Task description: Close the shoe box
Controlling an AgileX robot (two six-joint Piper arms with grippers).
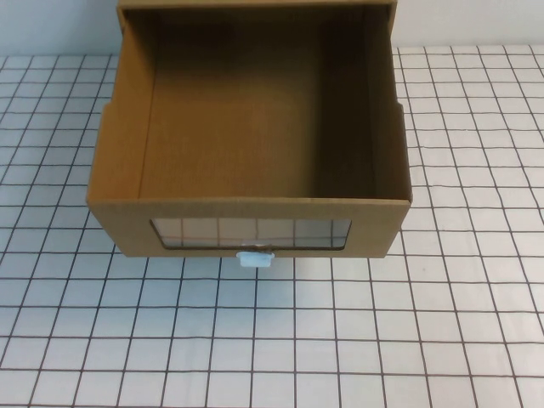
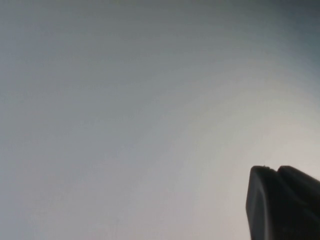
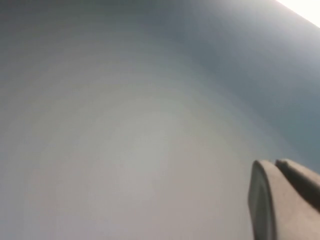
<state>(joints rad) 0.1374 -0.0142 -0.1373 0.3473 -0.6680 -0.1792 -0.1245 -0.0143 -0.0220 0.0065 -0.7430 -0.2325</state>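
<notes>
Claw tips are all that is seen of either arm: a dark piece of the left claw [image 2: 282, 202] shows in a corner of the left wrist view against a blank grey-white surface, and a paler grey piece of the right claw [image 3: 282, 200] shows likewise in the right wrist view. Both claws are closed, the two fingertips of each meeting. Neither arm is seen in the high view, so their poses cannot be told. The shoe box [image 1: 255, 153] is placed on the far middle of the desk [image 1: 459, 323], which is covered by a white sheet ruled with a black grid. The brown cardboard drawer is pulled out toward the robot from its outer sleeve at the far edge, its long axis running from near to far and its bare inside shown from above. Its front panel is turned toward the robot, with the clear window [image 1: 251, 232] set in it and the small white handle [image 1: 256, 258] fixed just below. No writing or label can be read on it.
</notes>
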